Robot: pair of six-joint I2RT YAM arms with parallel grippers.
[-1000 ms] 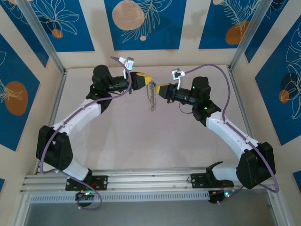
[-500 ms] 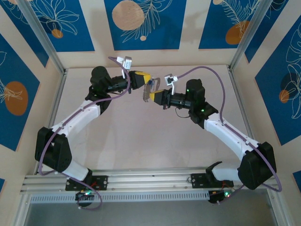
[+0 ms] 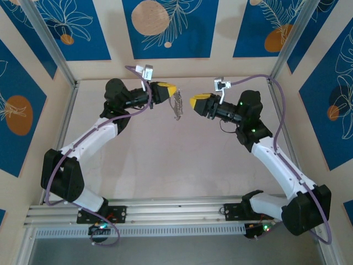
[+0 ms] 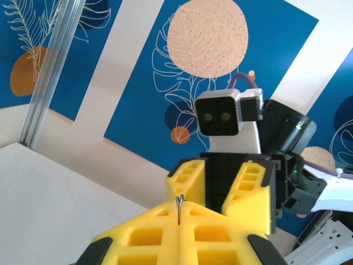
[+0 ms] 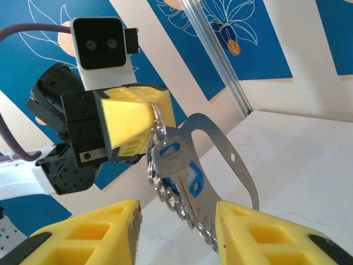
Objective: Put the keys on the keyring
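Yellow foam pads on the right gripper (image 3: 195, 102) have just popped apart. That arm has also backed off to the right of the keyring (image 5: 223, 144), when half a second ago it was pinched shut and pushed right up against it. The left gripper (image 3: 171, 91) hasn't budged. Its jaws are clamped together on the wire loop at the top of the keyring, so the whole bundle dangles just below it, up in the air over the table (image 3: 165, 160). From the right wrist view the grey tag hangs at a tilt, with the beaded chain (image 5: 171, 201) drooping along the tag's lower edge. The little key (image 5: 192, 185) with the blue head sits tucked against the tag, right behind a pale metal blade. It looks like the key is now hanging off the ring on its own, since nothing else is touching it. So the threading is probably done, though the actual loop-through is hard to make out.
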